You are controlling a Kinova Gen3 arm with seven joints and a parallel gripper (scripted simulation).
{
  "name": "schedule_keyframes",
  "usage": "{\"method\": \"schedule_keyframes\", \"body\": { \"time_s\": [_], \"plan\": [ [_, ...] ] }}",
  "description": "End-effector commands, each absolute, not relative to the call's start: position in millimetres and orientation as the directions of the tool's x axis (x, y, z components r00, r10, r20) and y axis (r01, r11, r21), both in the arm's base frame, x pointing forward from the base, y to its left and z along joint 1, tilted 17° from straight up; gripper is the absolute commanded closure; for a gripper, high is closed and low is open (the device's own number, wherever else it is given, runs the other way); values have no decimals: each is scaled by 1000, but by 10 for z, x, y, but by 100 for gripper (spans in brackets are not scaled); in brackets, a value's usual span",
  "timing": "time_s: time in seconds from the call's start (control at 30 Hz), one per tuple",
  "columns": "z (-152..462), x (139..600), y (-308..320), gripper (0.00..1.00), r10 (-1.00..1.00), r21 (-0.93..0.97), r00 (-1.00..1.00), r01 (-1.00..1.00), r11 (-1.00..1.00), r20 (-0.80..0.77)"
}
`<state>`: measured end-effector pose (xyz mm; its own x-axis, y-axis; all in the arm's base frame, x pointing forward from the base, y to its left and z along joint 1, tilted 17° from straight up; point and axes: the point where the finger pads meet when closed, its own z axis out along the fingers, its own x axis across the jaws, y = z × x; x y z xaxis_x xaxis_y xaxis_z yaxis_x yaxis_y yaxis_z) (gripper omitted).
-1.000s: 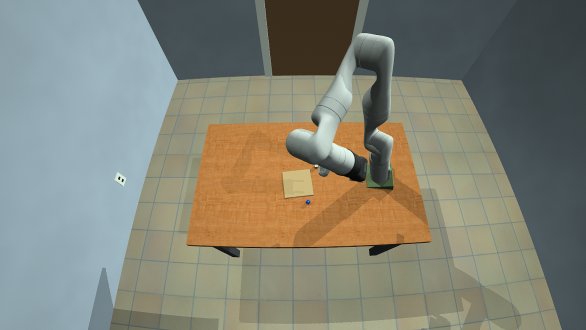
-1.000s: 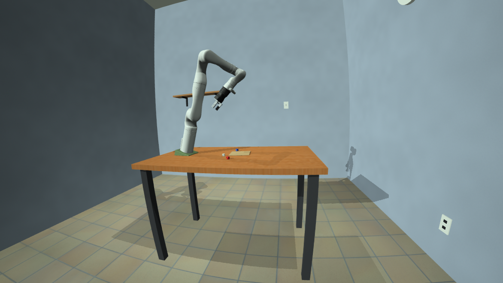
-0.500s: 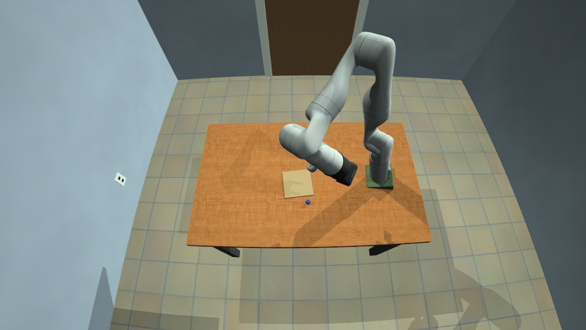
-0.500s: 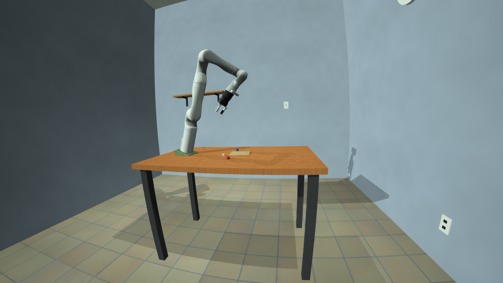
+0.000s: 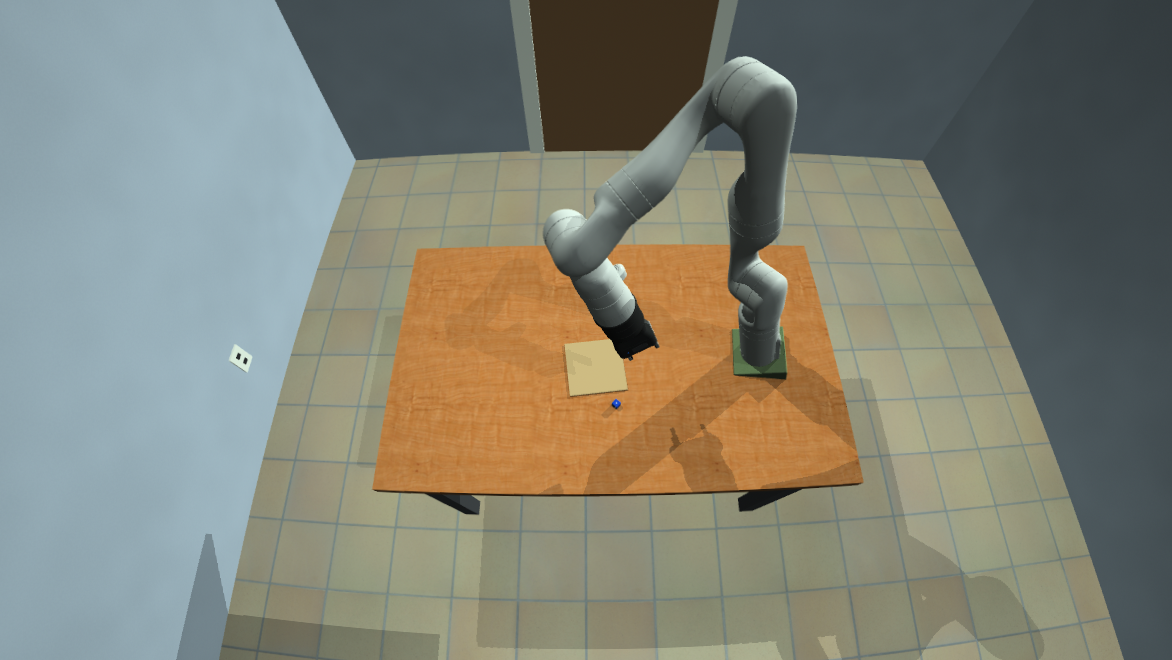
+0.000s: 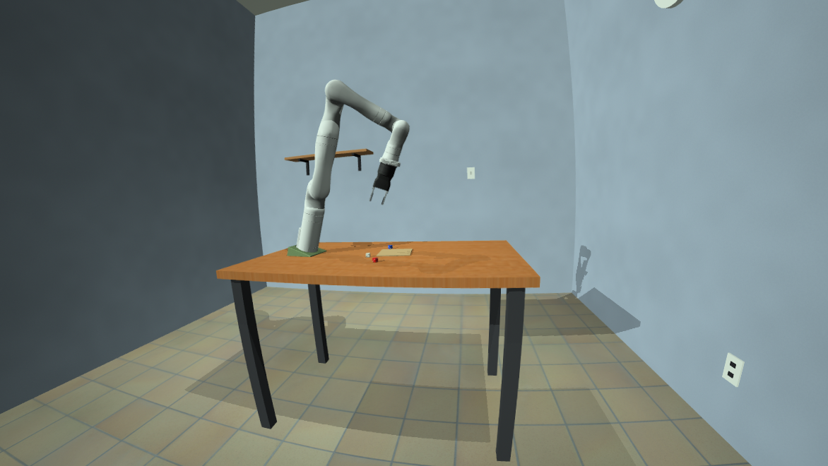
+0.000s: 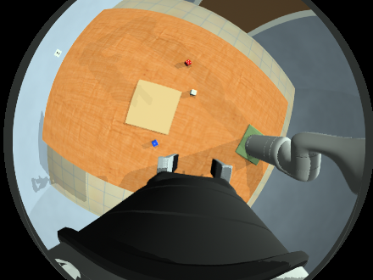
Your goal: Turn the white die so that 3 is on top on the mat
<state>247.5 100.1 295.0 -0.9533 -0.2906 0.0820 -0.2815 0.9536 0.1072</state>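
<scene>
The small white die (image 6: 367, 254) (image 7: 193, 92) lies on the bare table just beside the tan mat (image 5: 595, 368) (image 6: 395, 252) (image 7: 154, 106), on the side toward the robot base. It is too small to read its top face, and the arm hides it in the top view. A red die (image 6: 374, 260) (image 7: 189, 62) lies a little further from the mat. A blue die (image 5: 615, 404) (image 6: 390, 246) (image 7: 154, 143) lies off the mat's opposite side. My gripper (image 5: 642, 351) (image 6: 376, 202) (image 7: 194, 163) is open and empty. It hangs high above the table, near the mat's edge.
The wooden table (image 5: 492, 426) (image 6: 463, 266) (image 7: 102, 67) carries the arm's green base plate (image 5: 758, 364) (image 6: 306, 251) (image 7: 247, 143) near one end. A wall shelf (image 6: 347, 154) hangs behind the arm.
</scene>
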Motion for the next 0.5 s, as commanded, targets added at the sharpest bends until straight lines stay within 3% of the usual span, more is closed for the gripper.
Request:
{"method": "schedule_keyframes", "body": {
  "time_s": [0.0, 0.07, 0.3, 0.47],
  "plan": [
    [2863, 2646, 739, 0, -138, 100, -989, -133, 986, 46],
    [2863, 2646, 739, 0, -138, 100, -989, -133, 986, 46],
    [2641, 3130, -59, 0, 312, 109, -945, 302, 947, -97],
    [2552, 3285, -566, 0, 530, 142, -831, 511, 848, -170]
  ]
}}
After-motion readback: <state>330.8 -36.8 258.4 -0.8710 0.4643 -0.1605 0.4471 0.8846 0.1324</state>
